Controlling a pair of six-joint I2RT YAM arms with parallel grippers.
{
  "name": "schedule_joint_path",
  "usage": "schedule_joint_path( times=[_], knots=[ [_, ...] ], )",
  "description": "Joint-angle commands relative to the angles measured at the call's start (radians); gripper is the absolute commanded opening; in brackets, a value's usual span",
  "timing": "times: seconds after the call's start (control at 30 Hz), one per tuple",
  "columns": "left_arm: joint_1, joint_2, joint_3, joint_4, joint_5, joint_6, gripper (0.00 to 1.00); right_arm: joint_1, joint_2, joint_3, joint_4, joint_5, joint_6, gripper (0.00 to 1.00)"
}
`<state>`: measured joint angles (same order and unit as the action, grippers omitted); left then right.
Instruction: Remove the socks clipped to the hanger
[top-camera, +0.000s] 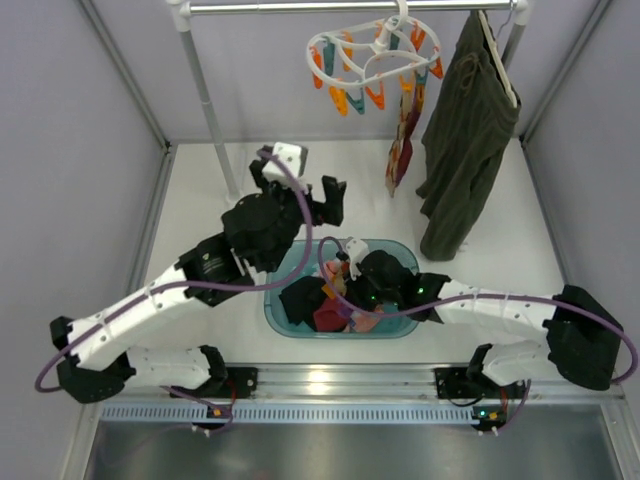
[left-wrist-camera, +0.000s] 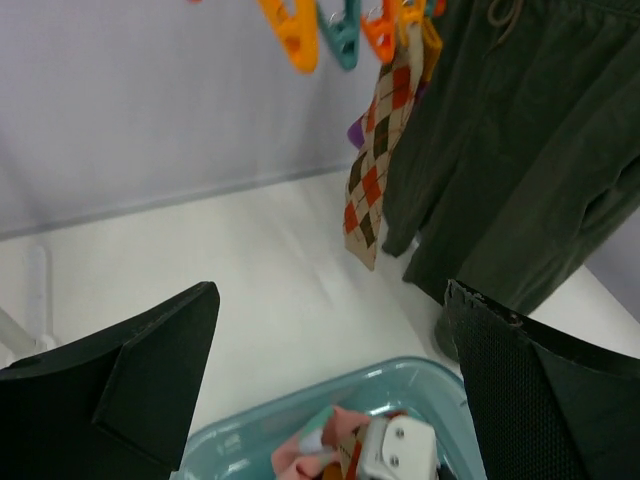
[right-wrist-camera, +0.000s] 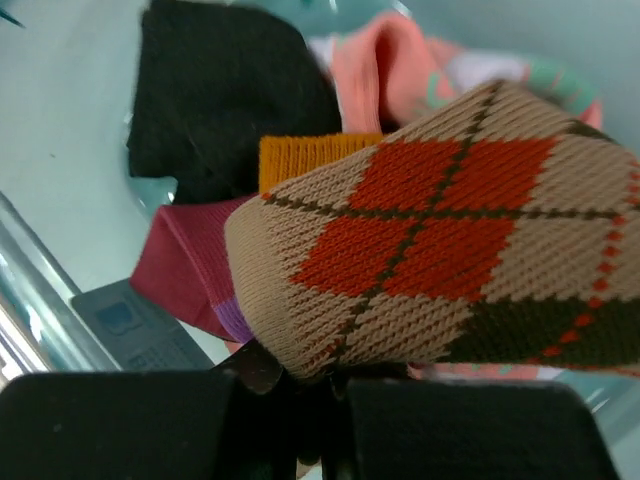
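Observation:
The white ring hanger (top-camera: 372, 52) with orange and teal clips hangs from the rail at the back. One brown-red argyle sock (top-camera: 404, 140) (left-wrist-camera: 374, 172) is still clipped to it. My left gripper (top-camera: 300, 190) (left-wrist-camera: 330, 300) is open and empty, held above the table in front of that sock and well short of it. My right gripper (top-camera: 346, 272) (right-wrist-camera: 330, 378) is low over the teal bin (top-camera: 275, 315), shut on a second argyle sock (right-wrist-camera: 450, 250). Under it lie a black sock (right-wrist-camera: 220, 110), a pink sock (right-wrist-camera: 390, 65) and a maroon sock (right-wrist-camera: 180, 270).
A dark olive garment (top-camera: 465, 130) (left-wrist-camera: 520, 150) hangs on a pale hanger just right of the clipped sock, reaching down to the table. A rail post (top-camera: 205, 95) stands at the back left. Grey walls close in both sides.

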<state>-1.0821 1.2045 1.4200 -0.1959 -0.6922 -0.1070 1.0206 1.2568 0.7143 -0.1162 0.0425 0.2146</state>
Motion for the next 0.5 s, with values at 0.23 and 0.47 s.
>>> schedule_joint_path(
  times=[0.23,0.47],
  knots=[
    [0.001,-0.402,-0.357,-0.103,0.100,-0.276,0.99,-0.025,0.018,0.060,-0.088,-0.038,0.132,0.54],
    [0.001,-0.531,-0.389,-0.204,0.077,-0.304,0.99,-0.025,-0.233,0.174,-0.396,0.026,0.060,0.99]
  ],
)
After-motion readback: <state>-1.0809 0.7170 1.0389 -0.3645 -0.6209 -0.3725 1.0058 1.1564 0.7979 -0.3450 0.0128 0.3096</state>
